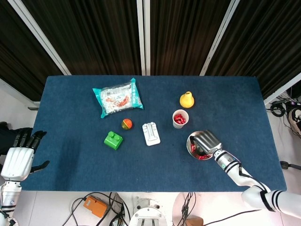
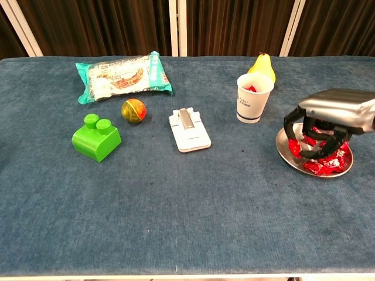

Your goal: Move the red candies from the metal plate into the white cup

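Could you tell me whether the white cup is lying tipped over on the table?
No, the white cup stands upright in the chest view, open mouth up, with red candy showing inside, just in front of the yellow pear.

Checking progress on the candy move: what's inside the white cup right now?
The white cup shows red candy at its rim; how much lies deeper is hidden by its wall.

red candies (image 2: 326, 157), white cup (image 2: 254, 98), green block (image 2: 96, 138)
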Robot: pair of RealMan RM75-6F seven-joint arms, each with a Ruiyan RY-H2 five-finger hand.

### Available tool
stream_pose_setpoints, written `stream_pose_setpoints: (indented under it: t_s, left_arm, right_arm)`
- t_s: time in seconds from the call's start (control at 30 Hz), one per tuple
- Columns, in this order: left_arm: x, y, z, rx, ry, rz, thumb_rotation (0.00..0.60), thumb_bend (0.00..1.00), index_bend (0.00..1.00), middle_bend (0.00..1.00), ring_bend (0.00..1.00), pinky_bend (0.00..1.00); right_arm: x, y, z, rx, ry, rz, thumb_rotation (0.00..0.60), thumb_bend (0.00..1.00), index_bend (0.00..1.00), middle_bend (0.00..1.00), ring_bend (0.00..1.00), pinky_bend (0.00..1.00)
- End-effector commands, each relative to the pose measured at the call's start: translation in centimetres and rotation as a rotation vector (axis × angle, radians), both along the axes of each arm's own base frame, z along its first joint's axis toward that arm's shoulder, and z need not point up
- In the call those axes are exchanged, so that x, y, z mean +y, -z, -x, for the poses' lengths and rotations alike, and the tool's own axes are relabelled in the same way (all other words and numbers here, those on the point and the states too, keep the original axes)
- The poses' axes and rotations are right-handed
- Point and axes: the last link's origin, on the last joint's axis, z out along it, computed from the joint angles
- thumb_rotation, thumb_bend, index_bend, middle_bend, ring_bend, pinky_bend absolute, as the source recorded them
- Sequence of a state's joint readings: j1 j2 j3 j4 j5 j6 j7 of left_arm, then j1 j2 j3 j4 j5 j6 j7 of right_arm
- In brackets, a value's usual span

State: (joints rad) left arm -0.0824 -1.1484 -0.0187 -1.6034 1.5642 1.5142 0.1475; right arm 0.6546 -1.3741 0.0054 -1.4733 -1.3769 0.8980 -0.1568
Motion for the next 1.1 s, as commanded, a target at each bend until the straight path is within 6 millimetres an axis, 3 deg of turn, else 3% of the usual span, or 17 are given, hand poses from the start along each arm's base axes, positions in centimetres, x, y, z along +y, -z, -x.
stream_pose_setpoints:
  t_s: [0.03, 0.3, 0.57, 0.73, 0.83, 1.0, 1.1]
  left_arm:
    - [0.0, 0.0, 0.0, 0.001, 0.002, 0.0, 0.6, 0.0, 0.14, 0.14, 0.04, 0.0]
    - [0.1, 0.1, 0.0, -0.001, 0.004, 0.005, 0.6, 0.0, 0.14, 0.14, 0.04, 0.0]
    - [0.2, 0.1, -0.1, -0.001, 0.007, 0.003, 0.6, 0.0, 0.14, 0.14, 0.04, 0.0]
    - [0.3, 0.1, -0.1, 0.0, 0.009, 0.005, 0.6, 0.0, 0.14, 0.14, 0.04, 0.0]
    - [0.2, 0.1, 0.0, 0.001, 0.007, 0.004, 0.6, 0.0, 0.14, 0.14, 0.04, 0.0]
    - [0.1, 0.0, 0.1, 0.0, 0.002, 0.001, 0.6, 0.0, 0.14, 0.14, 0.04, 0.0]
    - [0.1, 0.0, 0.1, -0.001, 0.002, -0.001, 0.6, 0.0, 0.14, 0.14, 0.04, 0.0]
  right_arm:
    - [-0.7, -1.7, -0.8, -0.053, 0.0, 0.056, 0.6, 0.57, 0.67, 0.94, 1.0, 1.0]
    - [-4.7, -4.9, -4.6, -0.221, 0.022, 0.168, 0.6, 0.57, 0.67, 0.94, 1.0, 1.0]
    - [-8.4, -2.7, -7.2, -0.223, 0.079, 0.16, 0.6, 0.56, 0.66, 0.94, 1.0, 1.0]
    - [-9.1, -1.0, -7.1, -0.182, 0.112, 0.15, 0.6, 0.56, 0.62, 0.94, 1.0, 1.0]
    - [-9.2, -0.5, -6.7, -0.154, 0.124, 0.145, 0.6, 0.56, 0.54, 0.94, 1.0, 1.0]
    - [-9.0, -0.8, -6.4, -0.149, 0.123, 0.146, 0.6, 0.44, 0.38, 0.94, 1.0, 1.0]
    - [-8.6, -1.5, -6.2, -0.16, 0.112, 0.157, 0.6, 0.43, 0.36, 0.94, 1.0, 1.0]
